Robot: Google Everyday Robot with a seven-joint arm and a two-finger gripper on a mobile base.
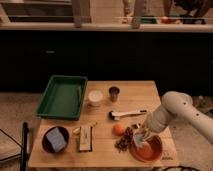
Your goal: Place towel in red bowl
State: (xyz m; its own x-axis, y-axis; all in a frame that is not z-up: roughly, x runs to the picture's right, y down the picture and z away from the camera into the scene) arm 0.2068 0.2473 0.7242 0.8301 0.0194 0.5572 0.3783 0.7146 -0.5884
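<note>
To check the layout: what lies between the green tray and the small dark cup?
In the camera view, a white cup stands between green tray and dark cup; the pincer is over the red bowl.

One table [140, 92]. One green tray [62, 96]. Two bowls: one red bowl [150, 151] at front right, one dark bowl [48, 144] at front left. One towel [138, 138], at red bowl rim. One blue sponge [57, 139] in dark bowl. Two cups: one white cup [95, 97], one dark cup [114, 93]. One brush [126, 114]. One orange [118, 129]. One wooden block [85, 137]. One brown pile [125, 139]. One arm [175, 109]; one gripper [142, 136], over red bowl.
</note>
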